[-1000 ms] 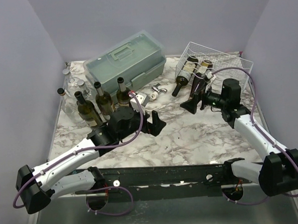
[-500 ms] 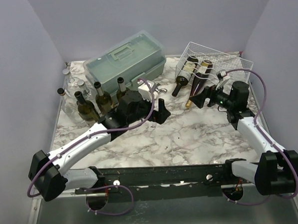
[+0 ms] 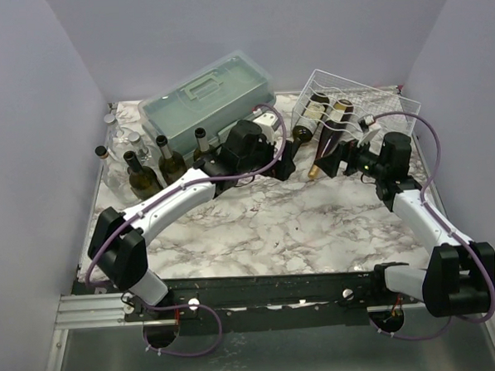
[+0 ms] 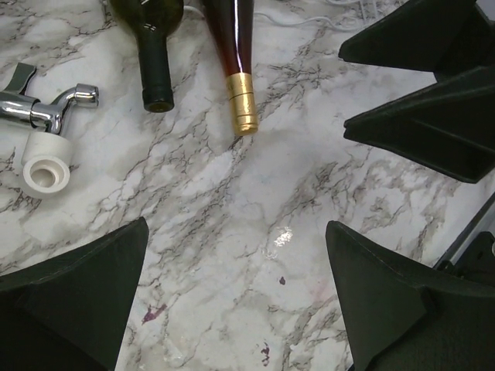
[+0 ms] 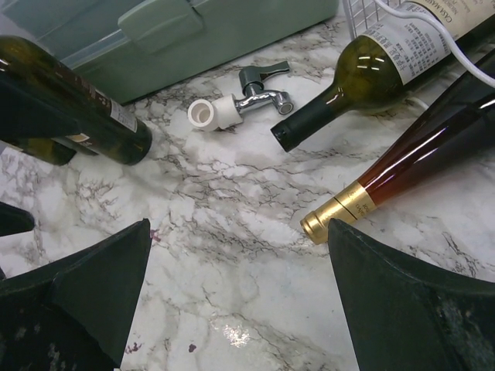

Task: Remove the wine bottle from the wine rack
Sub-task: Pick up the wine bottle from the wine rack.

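Note:
The white wire wine rack (image 3: 382, 104) stands at the back right. Two bottles lie in it with necks sloping down to the table: a green one (image 3: 301, 133) and an amber one with a gold foil cap (image 3: 314, 170). My left gripper (image 3: 288, 160) is open and empty, just left of the amber bottle's cap (image 4: 244, 113) and the green neck (image 4: 157, 74). My right gripper (image 3: 328, 159) is open and empty, hovering by the amber neck (image 5: 414, 154), with the gold cap (image 5: 337, 213) near its right finger. The green bottle (image 5: 363, 73) lies beyond it.
A pale green toolbox (image 3: 206, 100) sits at the back. Several upright dark bottles (image 3: 170, 160) and clear glass bottles (image 3: 116, 138) stand at the left. A chrome tap with a white fitting (image 5: 241, 104) lies between toolbox and rack. The two grippers face each other closely.
My left arm has swung from the table's middle up and right towards the rack's bottle necks. My right gripper moved slightly towards the rack, then held still.

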